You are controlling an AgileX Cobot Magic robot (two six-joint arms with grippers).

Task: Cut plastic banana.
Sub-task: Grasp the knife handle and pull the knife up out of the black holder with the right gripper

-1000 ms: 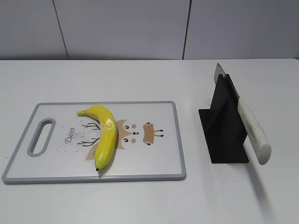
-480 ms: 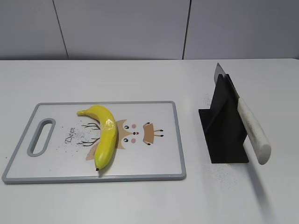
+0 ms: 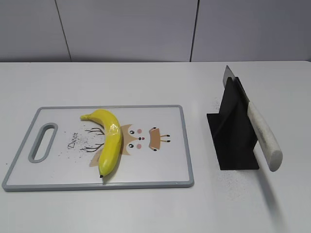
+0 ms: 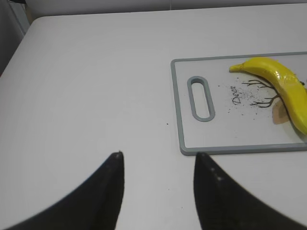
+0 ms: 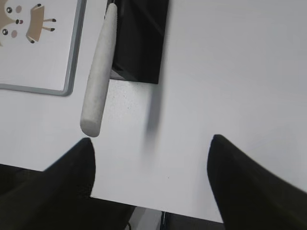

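A: Exterior view. The glossy yellow plastic banana (image 3: 109, 140) is seen whole, lying curved on the grey-rimmed white cutting board (image 3: 183, 145) toward the counter's left near edge. The white-handled knife (image 3: 262, 136) is lodged in the black angled stand (image 3: 233, 131) near the right edge. No arm is in frame. Nothing judged done; every step is left.

B: Left wrist view. The left gripper (image 4: 158, 165) is spread, held over bare white counter (image 4: 96, 86), well apart from the board. The banana is untouched.

A: Right wrist view. The right gripper (image 5: 151, 158) is spread wide, empty, near the knife handle's butt, not touching. Grasping the knife is judged the first step.
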